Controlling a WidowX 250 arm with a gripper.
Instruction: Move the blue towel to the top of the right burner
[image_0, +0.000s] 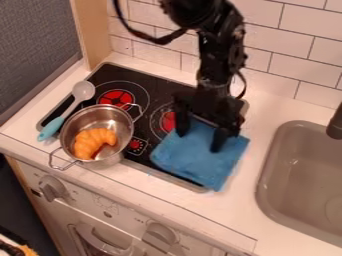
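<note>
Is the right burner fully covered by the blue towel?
No, part of the right burner, including its red centre, shows past the upper-left edge of the blue towel.

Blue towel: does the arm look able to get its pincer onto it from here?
Probably yes. The pincer hangs right over the back part of the blue towel, fingers apart, and the metal pot stands off to one side, out of the way. Whether the tips already touch the cloth, I can't tell.
</note>
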